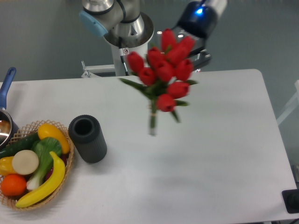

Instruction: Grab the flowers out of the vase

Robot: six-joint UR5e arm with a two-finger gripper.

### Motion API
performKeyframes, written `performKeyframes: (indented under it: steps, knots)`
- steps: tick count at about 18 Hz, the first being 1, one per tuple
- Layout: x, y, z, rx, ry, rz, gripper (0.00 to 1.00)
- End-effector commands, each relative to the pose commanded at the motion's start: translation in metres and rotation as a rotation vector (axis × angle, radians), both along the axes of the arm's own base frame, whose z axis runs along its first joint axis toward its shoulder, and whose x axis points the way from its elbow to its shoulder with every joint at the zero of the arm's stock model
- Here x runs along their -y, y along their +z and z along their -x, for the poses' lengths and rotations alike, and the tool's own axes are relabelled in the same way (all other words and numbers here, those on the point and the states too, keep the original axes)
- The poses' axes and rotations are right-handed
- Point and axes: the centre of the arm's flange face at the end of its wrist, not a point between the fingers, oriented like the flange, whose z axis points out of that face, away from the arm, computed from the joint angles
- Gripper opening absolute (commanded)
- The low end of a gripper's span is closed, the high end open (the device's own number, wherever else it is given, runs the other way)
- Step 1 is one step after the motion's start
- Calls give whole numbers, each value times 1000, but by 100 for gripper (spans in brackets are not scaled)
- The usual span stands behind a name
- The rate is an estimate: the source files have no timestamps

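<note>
Below and to the left of the tool (198,49), the flowers (162,71) hang in the air over the white bench (210,140), their red buds bunched close against it and their green stems pointing down, blurred, with the stem ends clear of the bench top. At the bunch's upper right the tool, dark with a blue light glowing on its body, is closed on the flowers, though the buds hide where its fingers meet them. Well off to its lower left the vase (88,138) stands upright on the bench, its round mouth open and bare, apart from the bunch. Just beyond the vase, further left, a wicker basket (67,164) at the bench's near corner holds a banana (44,183), a yellow pepper (52,134), a leafy green vegetable (44,154), an orange (13,185) and a pale round piece. At the far left edge a blue-handled pan (6,100) shows partly. Behind the flowers, to the tool's left, stands the arm's grey base column (126,42).
</note>
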Motion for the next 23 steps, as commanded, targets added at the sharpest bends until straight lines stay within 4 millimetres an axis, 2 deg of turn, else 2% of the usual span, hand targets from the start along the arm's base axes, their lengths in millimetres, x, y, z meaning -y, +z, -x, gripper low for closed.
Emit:
performKeyframes:
  steps: [2,5,7,9,11,14,16,18,19,21,23]
  knots:
    - [14,-17,9,-66,97,181,0]
    - [23,-39,17,-90,185,366,0]
    - [20,-58,19,-91,184,437,0]
    - [24,-87,23,-63,201,519,0]
    - [14,-99,24,-73,202,595,0]
    - [-6,-129,25,-71,184,714,4]
    - [-22,-156,24,-67,166,811,5]
    - [-30,-173,32,-83,168,900,6]
    - [-32,-176,39,-84,172,920,6]
    - [-36,-171,55,-90,182,932,5]
    - [-36,-176,61,-51,169,986,5]
